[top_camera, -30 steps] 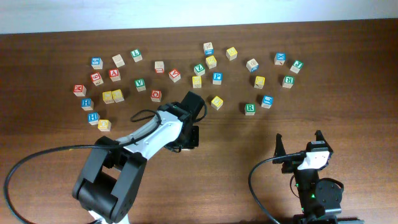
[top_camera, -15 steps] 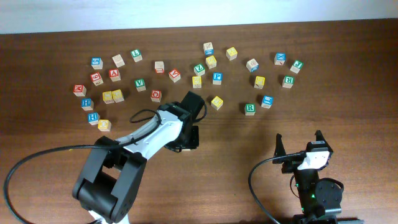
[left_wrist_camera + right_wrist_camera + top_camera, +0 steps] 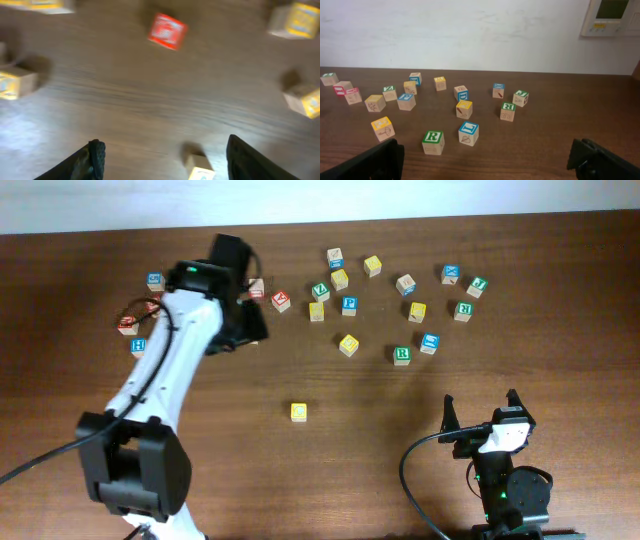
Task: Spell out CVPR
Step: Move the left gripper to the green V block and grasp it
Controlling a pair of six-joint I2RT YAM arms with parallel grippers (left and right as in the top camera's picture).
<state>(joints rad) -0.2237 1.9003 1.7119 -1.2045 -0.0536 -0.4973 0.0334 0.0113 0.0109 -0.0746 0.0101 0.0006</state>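
Dark wooden tabletop is strewn with lettered blocks. One yellow block, presumably the C though its letter cannot be read, is set alone, well apart from the left gripper, whose jaws are spread and empty, a red block ahead of it. The V block, P block and R block, legible ahead of the parted, empty right gripper, are judged still to be placed.

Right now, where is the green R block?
In the overhead view, the green R block sits right of centre, at the cluster's near edge, just beside a blue-topped block.
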